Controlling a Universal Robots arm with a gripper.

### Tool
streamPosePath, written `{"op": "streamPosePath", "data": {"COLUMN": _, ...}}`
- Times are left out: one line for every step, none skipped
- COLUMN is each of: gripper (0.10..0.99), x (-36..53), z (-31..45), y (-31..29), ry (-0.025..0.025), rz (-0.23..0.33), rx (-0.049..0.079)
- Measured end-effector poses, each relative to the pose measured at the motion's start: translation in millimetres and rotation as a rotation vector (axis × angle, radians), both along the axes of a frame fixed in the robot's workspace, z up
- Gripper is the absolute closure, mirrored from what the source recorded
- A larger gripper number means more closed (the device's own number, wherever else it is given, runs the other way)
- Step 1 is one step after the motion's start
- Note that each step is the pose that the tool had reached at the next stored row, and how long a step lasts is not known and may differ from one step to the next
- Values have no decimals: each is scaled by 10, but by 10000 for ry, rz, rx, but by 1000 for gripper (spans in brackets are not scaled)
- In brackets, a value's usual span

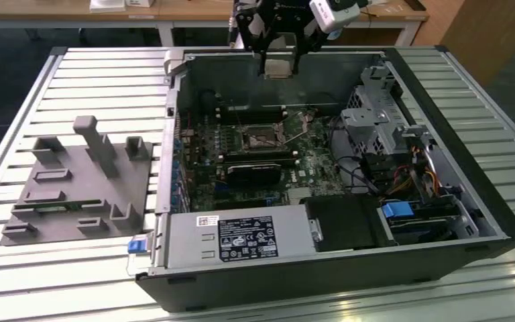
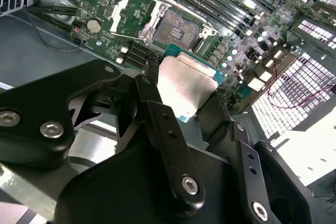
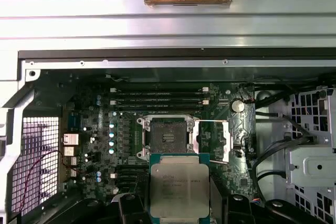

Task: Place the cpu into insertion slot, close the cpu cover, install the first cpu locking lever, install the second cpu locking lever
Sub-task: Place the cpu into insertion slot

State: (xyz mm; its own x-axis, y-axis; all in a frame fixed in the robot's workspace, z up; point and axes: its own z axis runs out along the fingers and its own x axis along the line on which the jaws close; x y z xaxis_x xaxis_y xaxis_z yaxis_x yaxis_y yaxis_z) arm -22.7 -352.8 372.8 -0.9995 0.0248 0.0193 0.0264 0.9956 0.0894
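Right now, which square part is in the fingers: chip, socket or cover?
The chip, gripped between the fingers; the socket lies empty, its cover swung open beside it.

bright even light from above, glare on the cpu [image 2: 184,90] and slatted table [image 1: 51,282], dim inside the case [image 1: 329,285].

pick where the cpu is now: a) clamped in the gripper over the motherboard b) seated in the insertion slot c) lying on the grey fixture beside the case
a: the gripper grips the cpu by its edges, and the insertion slot is bare, with the cpu cover swung open.
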Motion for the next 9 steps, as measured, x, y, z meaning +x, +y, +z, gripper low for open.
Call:
{"op": "streamPosePath", "data": {"gripper": 545, "x": 0, "z": 0, "y": 0, "ry": 0, "rz": 0, "rx": -1}}
{"op": "streamPosePath", "data": {"gripper": 545, "x": 0, "z": 0, "y": 0, "ry": 0, "rz": 0, "rx": 0}}
{"op": "streamPosePath", "data": {"gripper": 545, "x": 0, "z": 0, "y": 0, "ry": 0, "rz": 0, "rx": 0}}
{"op": "streamPosePath", "data": {"gripper": 545, "x": 0, "z": 0, "y": 0, "ry": 0, "rz": 0, "rx": 0}}
{"op": "streamPosePath", "data": {"gripper": 545, "x": 0, "z": 0, "y": 0, "ry": 0, "rz": 0, "rx": -1}}
{"op": "streamPosePath", "data": {"gripper": 545, "x": 0, "z": -5, "y": 0, "ry": 0, "rz": 0, "rx": 1}}
{"op": "streamPosePath", "data": {"gripper": 545, "x": 0, "z": -17, "y": 0, "ry": 0, "rz": 0, "rx": 0}}
{"op": "streamPosePath", "data": {"gripper": 545, "x": 0, "z": -33, "y": 0, "ry": 0, "rz": 0, "rx": -1}}
{"op": "streamPosePath", "data": {"gripper": 545, "x": 0, "z": -52, "y": 0, "ry": 0, "rz": 0, "rx": -1}}
